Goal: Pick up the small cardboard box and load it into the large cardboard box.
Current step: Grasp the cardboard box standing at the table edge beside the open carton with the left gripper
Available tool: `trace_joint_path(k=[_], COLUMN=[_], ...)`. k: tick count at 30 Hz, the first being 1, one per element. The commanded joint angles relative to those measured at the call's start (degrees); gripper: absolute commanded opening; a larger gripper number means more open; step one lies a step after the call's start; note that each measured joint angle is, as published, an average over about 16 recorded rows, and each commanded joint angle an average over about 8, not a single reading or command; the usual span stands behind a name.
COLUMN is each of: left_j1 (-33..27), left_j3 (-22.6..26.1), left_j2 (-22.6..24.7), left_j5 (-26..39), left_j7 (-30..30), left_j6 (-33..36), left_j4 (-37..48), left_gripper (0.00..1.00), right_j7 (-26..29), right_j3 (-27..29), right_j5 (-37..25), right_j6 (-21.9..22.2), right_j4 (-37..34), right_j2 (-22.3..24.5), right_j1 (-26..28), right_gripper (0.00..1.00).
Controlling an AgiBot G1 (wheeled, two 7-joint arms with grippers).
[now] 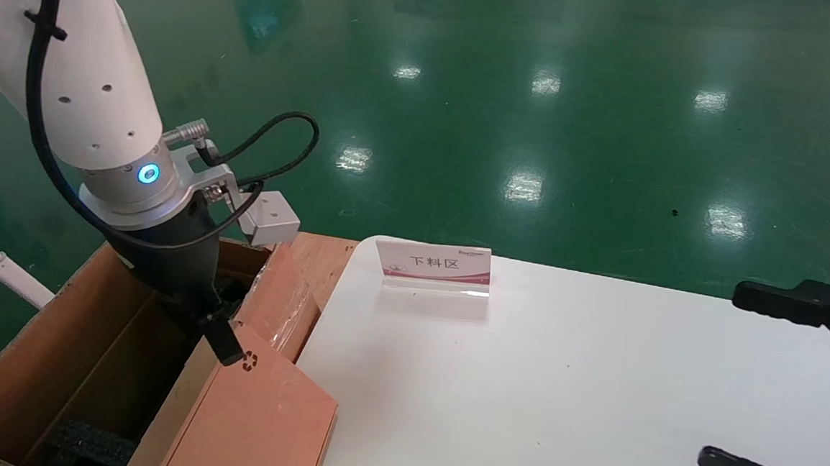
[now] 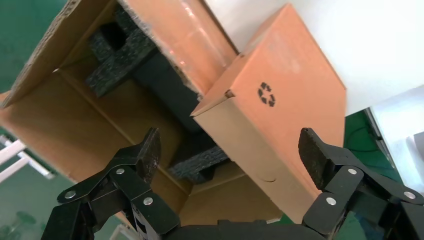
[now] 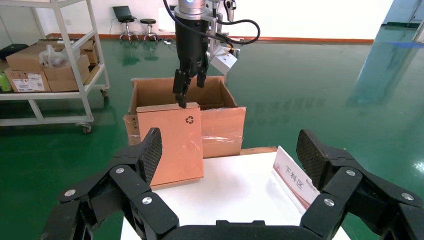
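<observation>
The small cardboard box (image 1: pixel 260 414) leans tilted, one end over the worktop's (image 1: pixel 557 386) left edge, the other propped on the rim of the large cardboard box (image 1: pixel 40 354) that stands against that edge. The left end effector (image 1: pixel 224 344) is just above its upper end, fingers spread and gripping nothing; the left wrist view shows both fingers (image 2: pixel 142 155) clear of the box. That view and the head view show the black foam padding (image 2: pixel 125 55) inside the carton and the glossy tape (image 2: pixel 185 35) on its flap. A recycling symbol (image 2: pixel 266 94) is printed near the small box's corner. The right wrist view shows a shelving cart (image 3: pixel 55 65) behind. A sign (image 1: pixel 433 266) near the worktop's far edge reads "下料区". The right end effector (image 1: pixel 773 384) hangs open over the worktop's right edge.
</observation>
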Motion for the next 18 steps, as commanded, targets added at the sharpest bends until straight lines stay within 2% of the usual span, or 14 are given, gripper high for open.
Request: trace_joint_path(k=[1,18], left_j1=[-0.58,0.67], left_j3=[1.27,6.84], left_j2=[0.2,-1.32], left_j5=[-0.01,-3.86], left_j7=[-0.56,-0.53], left_j6=[-0.28,-1.25], left_j4=[-0.05,0.14], left_gripper=[1.0,1.0], right_j7=[0.0,-0.04], right_j3=[-0.01,-0.08], right_j5=[0.01,0.05], right_j6=[0.0,0.03], right_j4=[0.0,0.0], right_j2=[0.0,0.03], right_j1=[0.0,0.02], right_gripper=[1.0,1.0])
